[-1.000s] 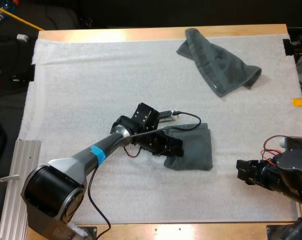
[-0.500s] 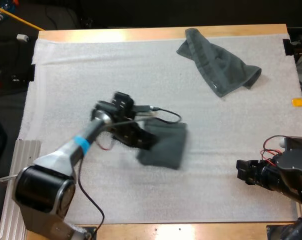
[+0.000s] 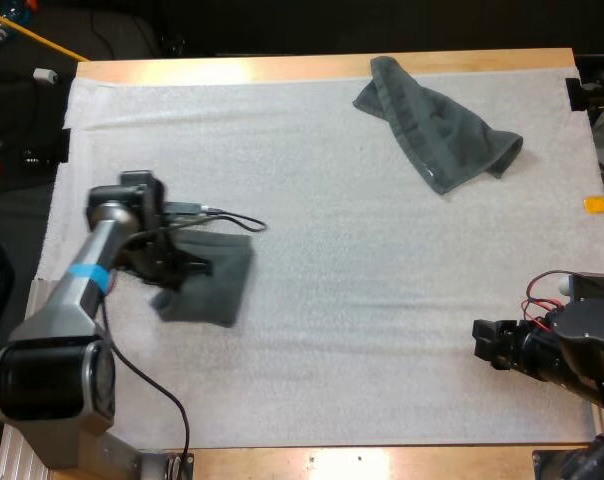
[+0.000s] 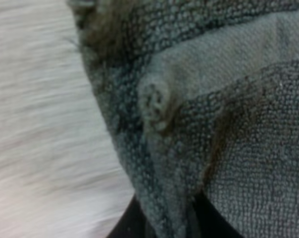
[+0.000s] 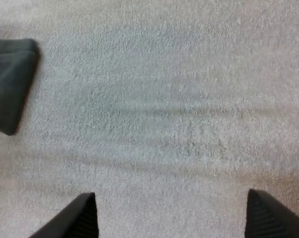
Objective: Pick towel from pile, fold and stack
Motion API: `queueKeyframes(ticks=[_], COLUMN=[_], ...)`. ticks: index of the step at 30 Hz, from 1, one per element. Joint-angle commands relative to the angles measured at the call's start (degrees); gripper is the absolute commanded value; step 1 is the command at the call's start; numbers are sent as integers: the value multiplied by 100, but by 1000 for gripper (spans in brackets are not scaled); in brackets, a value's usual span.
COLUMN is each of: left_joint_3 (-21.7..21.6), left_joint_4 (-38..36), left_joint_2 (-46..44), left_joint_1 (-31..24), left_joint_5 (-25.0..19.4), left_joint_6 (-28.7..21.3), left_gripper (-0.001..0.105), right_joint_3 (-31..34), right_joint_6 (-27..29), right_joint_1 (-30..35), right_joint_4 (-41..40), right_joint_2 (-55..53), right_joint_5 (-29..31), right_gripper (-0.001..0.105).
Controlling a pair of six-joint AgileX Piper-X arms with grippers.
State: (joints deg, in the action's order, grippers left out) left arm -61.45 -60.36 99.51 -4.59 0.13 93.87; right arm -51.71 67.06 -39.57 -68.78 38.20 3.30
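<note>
A folded dark grey-green towel lies on the left part of the white mat. My left gripper is shut on that towel's left edge. Up close, the towel's folded hem is pinched between my black fingertips. A crumpled towel lies at the far right of the mat. My right gripper hovers well above the mat near the front right, open and holding nothing. The folded towel shows far off across the bare mat from it.
A ribbed metal rail runs along the table's left side, close to my left arm. The wooden table edge frames the mat at the far side. Bare mat spreads between the two towels.
My left gripper has dragged the folded towel from the mat's middle well to the left and slightly away from the front. The right arm and the crumpled towel stayed put.
</note>
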Motion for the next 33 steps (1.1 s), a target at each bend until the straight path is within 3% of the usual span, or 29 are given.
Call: queueKeyframes(ticks=[1, 8, 13, 15, 18, 20, 21, 22, 26, 28, 30, 32, 33], left_joint_3=[-27, -44, -44, -44, -86, -164, -191, -247, -407, -412, -412, -412, -412], left_joint_4=[-63, -22, 5, 10, 10, -20, -23, -34, -141, -179, -255, -352, -376], left_joint_2=[-86, -238, -238, -254, -305, -399, -439, -527, -911, -1136, -1328, -1481, -1497], left_joint_1=[-196, -982, -958, -921, -913, -913, -913, -913, -913, -913, -913, -913, -913], left_joint_5=[-319, -338, -383, -586, -864, -1057, -1088, -1143, -1183, -1006, -449, 555, 785], left_joint_6=[-38, -38, -54, -56, -56, -56, -40, -31, 16, 61, 96, 94, 94], left_gripper=[0, 0, 2, 10, 38, 63, 69, 73, 62, 60, 60, 60, 60], right_joint_3=[-59, -59, -59, -59, -59, -59, -59, -59, -59, -59, -59, -59, -59], right_joint_6=[-1, -1, -1, -1, -1, -1, -1, -1, 20, 47, 78, 89, 89], right_joint_1=[-10, -10, -10, -10, -10, -10, -10, -10, -10, -10, -10, -10, -10], right_joint_4=[-51, -51, -51, -51, -51, -51, -51, -51, -51, -51, -51, -51, -51], right_joint_2=[-21, -21, -21, -21, -21, -21, -21, -21, -21, -21, -21, -21, -21], right_joint_5=[74, 74, 74, 74, 74, 56, 56, 56, 56, 56, 56, 56, 56], right_gripper=[61, 61, 61, 61, 61, 61, 61, 61, 61, 61, 61, 61, 61])
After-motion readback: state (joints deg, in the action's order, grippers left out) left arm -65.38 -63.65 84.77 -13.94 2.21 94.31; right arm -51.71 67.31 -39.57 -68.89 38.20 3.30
